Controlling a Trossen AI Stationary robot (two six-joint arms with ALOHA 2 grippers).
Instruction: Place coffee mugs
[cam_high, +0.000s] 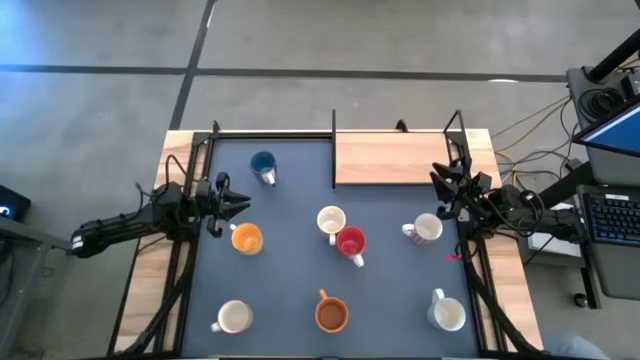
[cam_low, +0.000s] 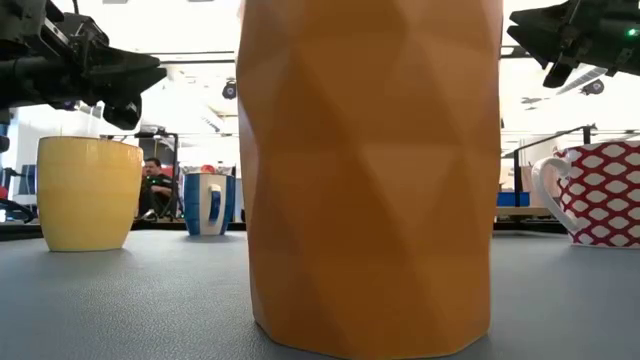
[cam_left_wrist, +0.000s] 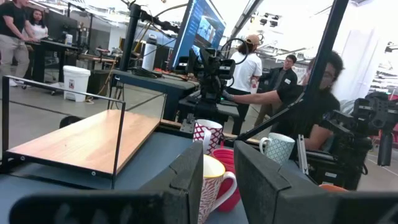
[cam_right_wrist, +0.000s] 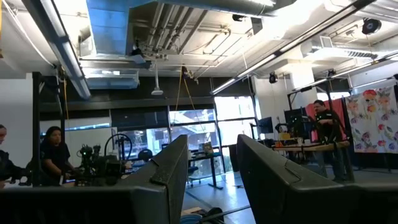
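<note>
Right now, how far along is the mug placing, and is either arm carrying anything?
Nothing looks placed: the wooden shelf is bare. Eight mugs show on the mat, among them the blue mug, yellow mug and red mug. Nothing is in hand: the left end effector hangs open above the yellow mug, the right end effector open near the shelf's corner. All the placing is left.

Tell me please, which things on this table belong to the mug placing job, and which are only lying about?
Job:
- blue mug
- yellow-orange mug
- cream mug
- red mug
- white mug
- orange-brown mug
- two more white mugs, near the front edge
- wooden shelf

Lying about:
- cables beside the table
</note>
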